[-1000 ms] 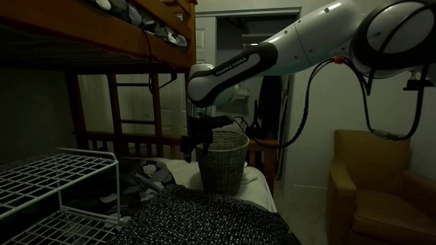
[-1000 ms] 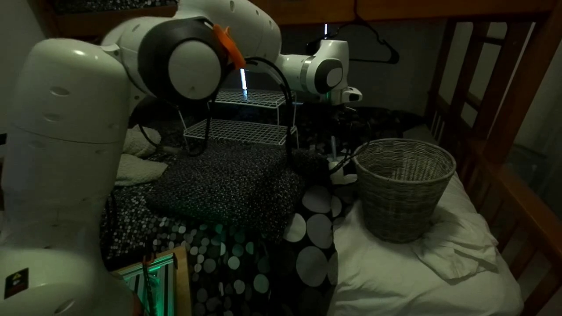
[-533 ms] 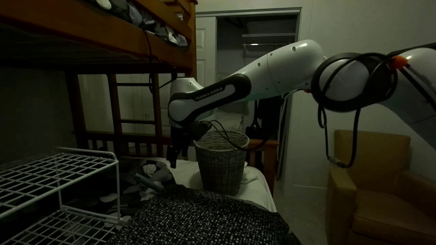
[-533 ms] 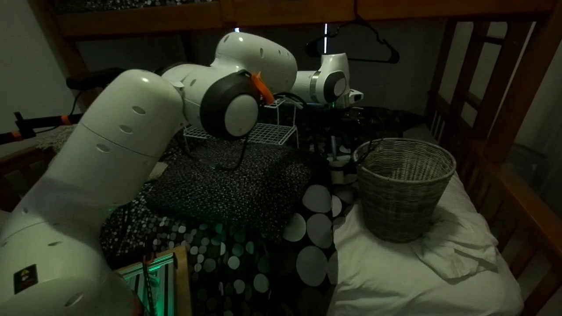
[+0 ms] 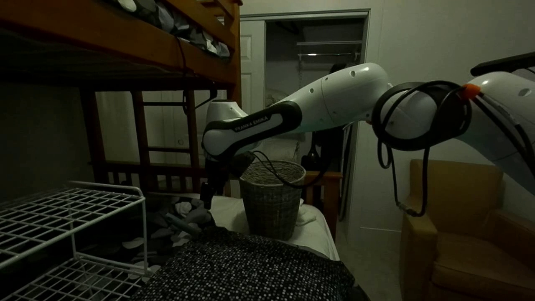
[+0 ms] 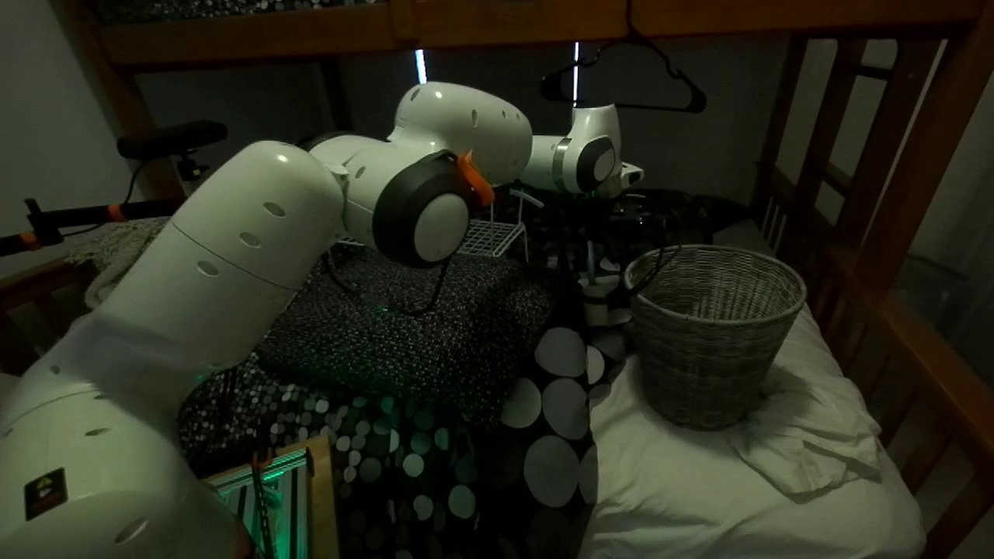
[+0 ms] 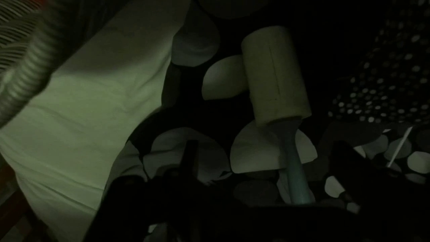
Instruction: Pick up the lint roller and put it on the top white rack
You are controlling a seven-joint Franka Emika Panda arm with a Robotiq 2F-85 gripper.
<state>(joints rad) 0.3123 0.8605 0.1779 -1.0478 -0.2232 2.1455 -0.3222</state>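
Wooden bunk bed (image 5: 138, 46), tan armchair (image 5: 462, 225), dimly lit.

Bed (image 6: 699, 497) carries lint roller (image 7: 279, 101), bskt (image 6: 703, 369), wht rack (image 5: 72, 231) & cloth (image 5: 250, 267).

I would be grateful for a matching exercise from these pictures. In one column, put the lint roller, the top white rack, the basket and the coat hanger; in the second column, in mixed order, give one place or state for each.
Things
1. lint roller
2. top white rack
3. basket
4. coat hanger

Places or states
A. a flat grid of thin bars
B. hanging from the upper bunk
C. lying on bedding with large spots
D. standing upright on white cloth

Right pairs: 1-C, 2-A, 3-D, 4-B
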